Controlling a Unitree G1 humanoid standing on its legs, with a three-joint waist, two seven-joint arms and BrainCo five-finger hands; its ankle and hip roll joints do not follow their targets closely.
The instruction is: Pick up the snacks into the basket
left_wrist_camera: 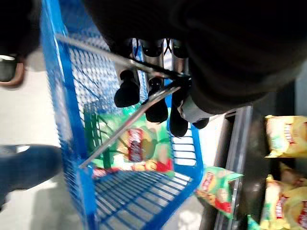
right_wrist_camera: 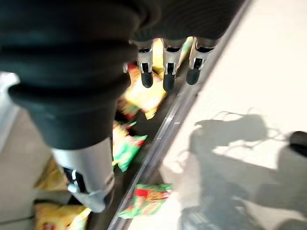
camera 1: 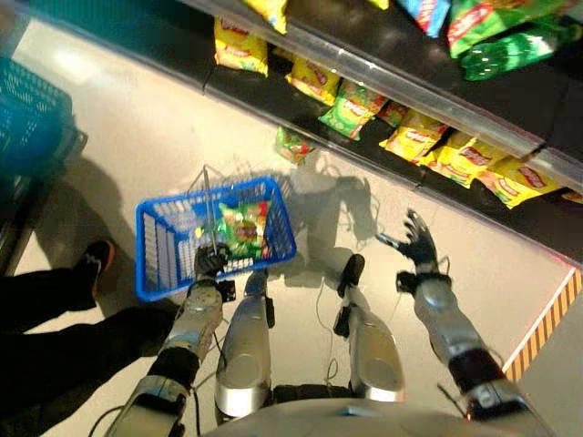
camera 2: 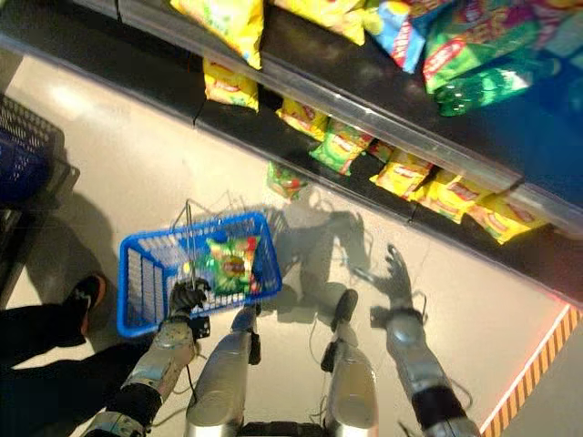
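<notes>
Since our left hand (camera 1: 211, 261) already has its fingers curled round the wire handle (left_wrist_camera: 122, 60) of the blue basket (camera 1: 155, 241), and one green snack bag (camera 1: 243, 228) lies inside it, we'd say the step in hand is going for another snack. Our right hand (camera 1: 417, 241) hangs empty over the floor, fingers spread, well to the right of the basket.

The easiest target looks like the green bag on the floor (camera 1: 293, 144), just beyond the basket's far right corner, against the foot of the bottom shelf (camera 1: 273, 105). To do it well, we'd keep the basket level and low so the bag already in it doesn't slide out, and bring the right hand across with fingers wide, then close on the bag's crinkly middle rather than a corner; these bags are slippery and puffy.

Surface is pale, smooth shop floor (camera 1: 146, 137). Yellow bags (camera 1: 240, 44) line the shelves beyond the basket. Left of the basket stands a person's leg and shoe (camera 1: 94, 259); farther left, another basket (camera 1: 32, 114).
</notes>
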